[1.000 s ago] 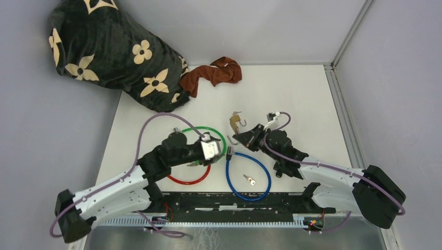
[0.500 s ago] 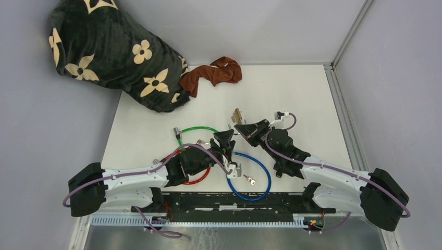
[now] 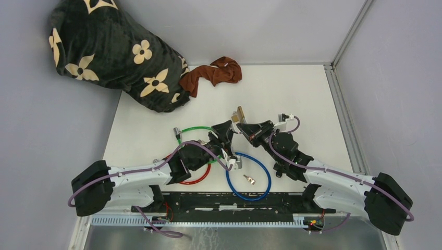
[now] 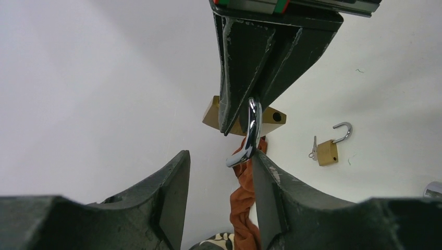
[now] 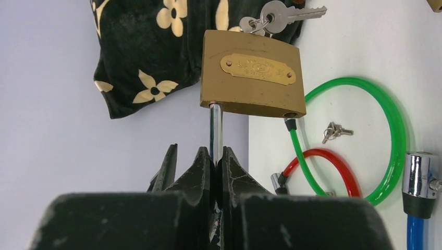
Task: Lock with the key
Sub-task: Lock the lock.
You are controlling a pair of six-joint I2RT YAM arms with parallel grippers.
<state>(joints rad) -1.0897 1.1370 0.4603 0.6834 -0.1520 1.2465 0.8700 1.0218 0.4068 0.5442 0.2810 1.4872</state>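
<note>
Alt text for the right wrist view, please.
The right gripper is shut on the shackle of a brass padlock, with keys at the body's far end. Behind it lie a green cable loop, a red cable loop and a black floral blanket.

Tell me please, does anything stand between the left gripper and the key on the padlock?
Yes. The right gripper, shut on the shackle, sits directly ahead of the open left gripper and covers most of the padlock. The key is at the padlock's far end, hidden from the left wrist camera.
</note>
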